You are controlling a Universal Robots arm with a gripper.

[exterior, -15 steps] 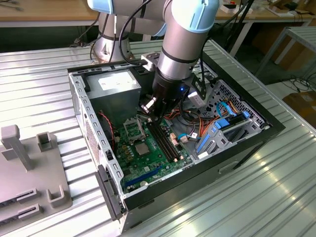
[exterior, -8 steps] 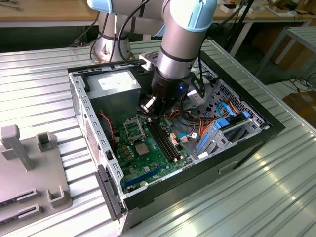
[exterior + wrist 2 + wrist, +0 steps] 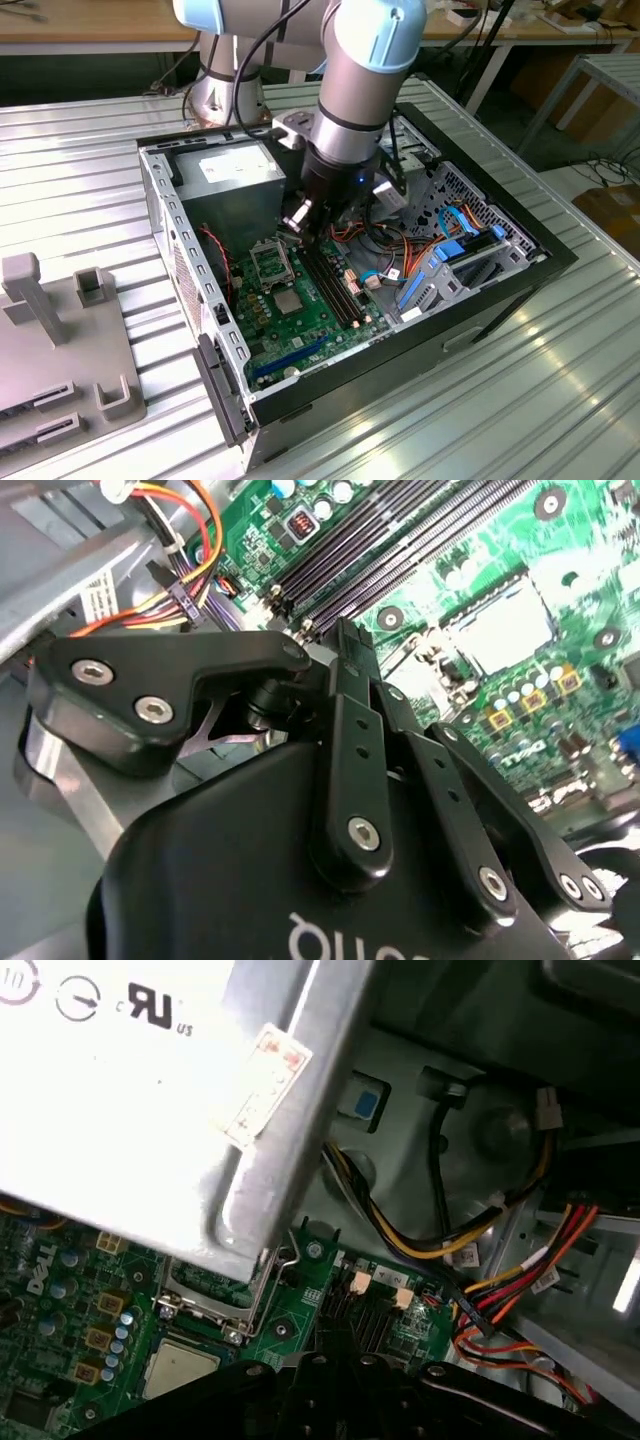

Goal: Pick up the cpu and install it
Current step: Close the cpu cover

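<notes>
We see the gripper (image 3: 300, 222) above the motherboard (image 3: 300, 320), jaws closed; the cpu (image 3: 288, 302) lies below.

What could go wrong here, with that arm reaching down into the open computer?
The cpu lies flat in the socket on the green board; a poor grip might let it slip or tilt. The gripper hangs close to the grey power box and could bump it. Loose orange and yellow wires hang nearby and might snag the arm.
</notes>
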